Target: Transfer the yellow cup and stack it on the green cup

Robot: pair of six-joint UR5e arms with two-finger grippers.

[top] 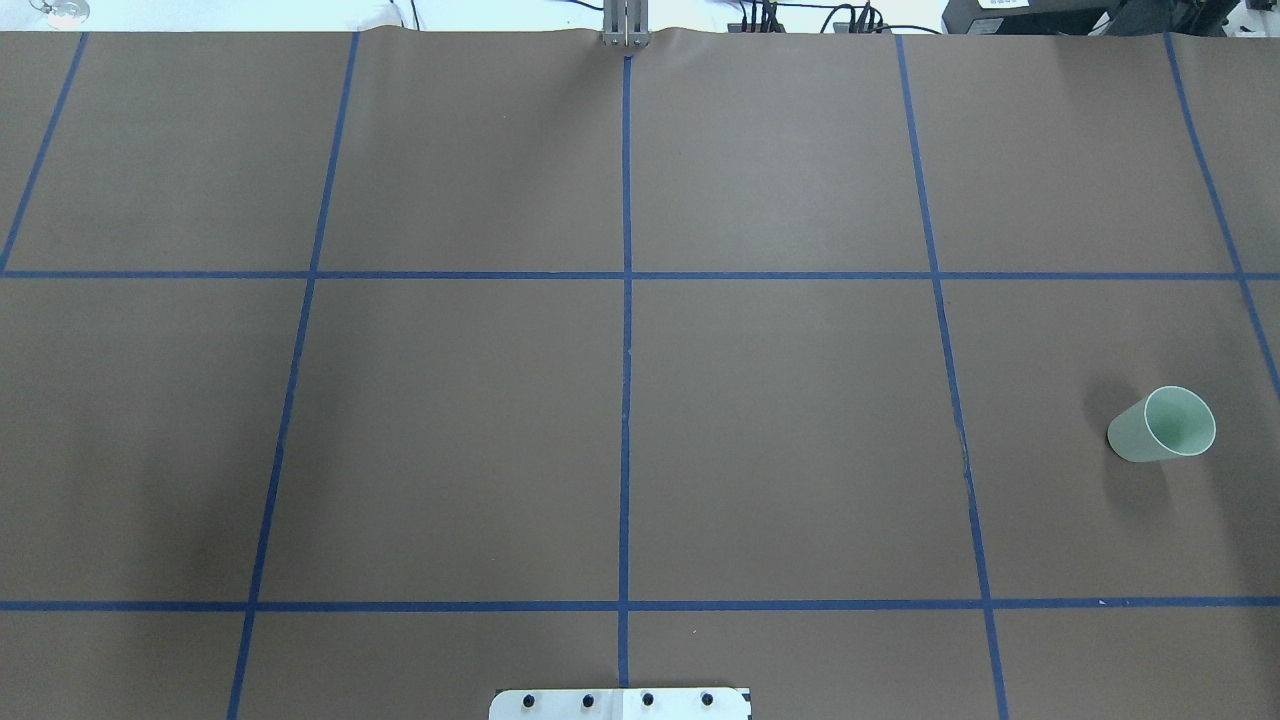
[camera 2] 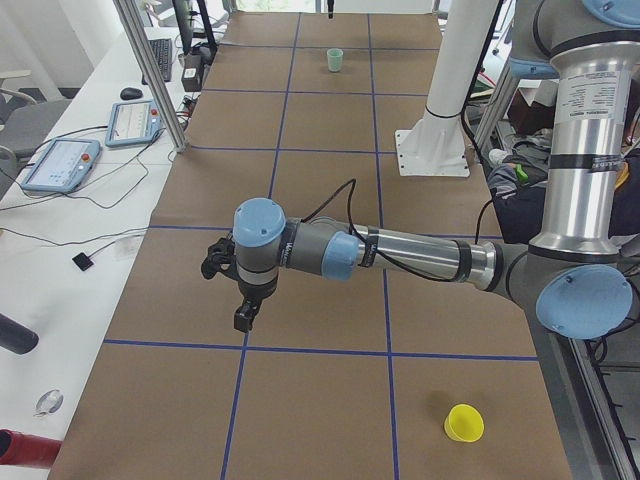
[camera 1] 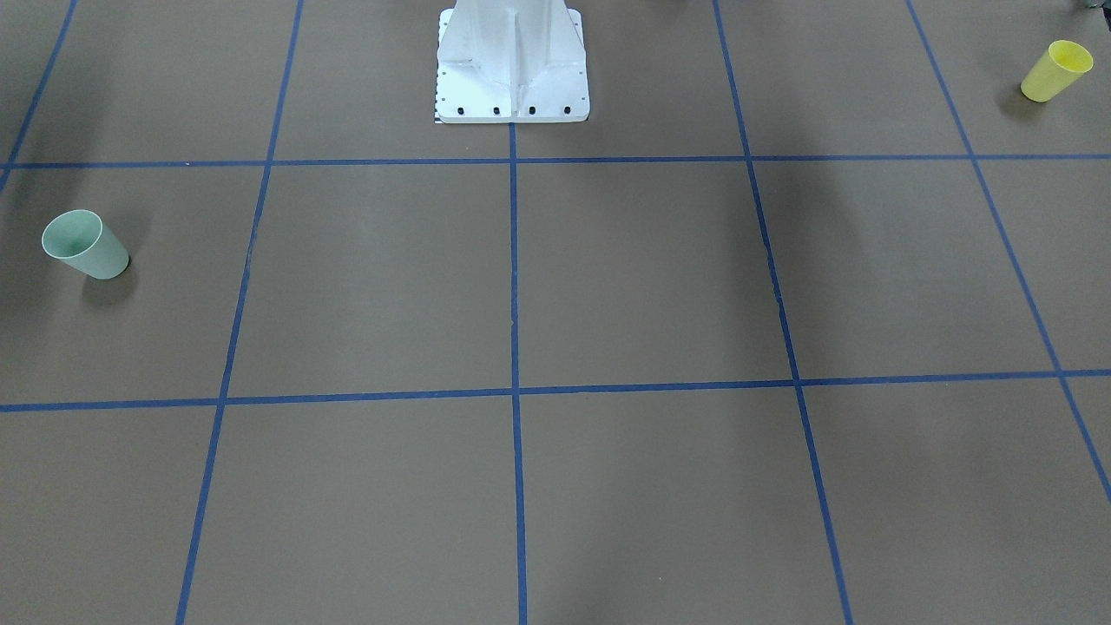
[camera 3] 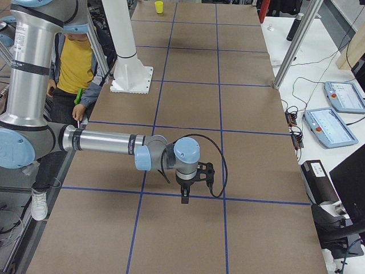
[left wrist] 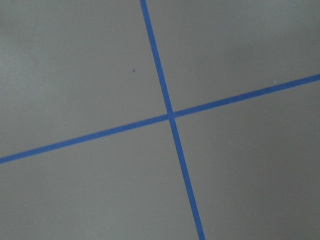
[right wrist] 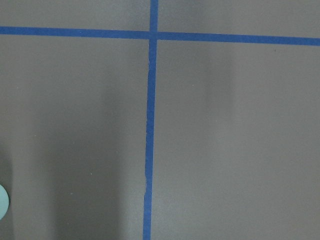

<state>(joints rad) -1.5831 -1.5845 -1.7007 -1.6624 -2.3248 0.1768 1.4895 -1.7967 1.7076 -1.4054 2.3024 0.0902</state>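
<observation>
Overhead exterior showed a brown, blue-taped table [top: 450, 430]; green cup [top: 1160, 425] upright near its right end, yellow cup [camera 1: 1055, 71] near the left; left gripper [camera 2: 243, 318] and right gripper [camera 3: 184, 197] hung pointing down above it, spread or pressed together could not be told.

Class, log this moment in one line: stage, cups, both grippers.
stage: no grasp yet; yellow cup: upright, robot's left end; green cup: upright, right end; left gripper: away from cups, jaws unclear; right gripper: same
</observation>
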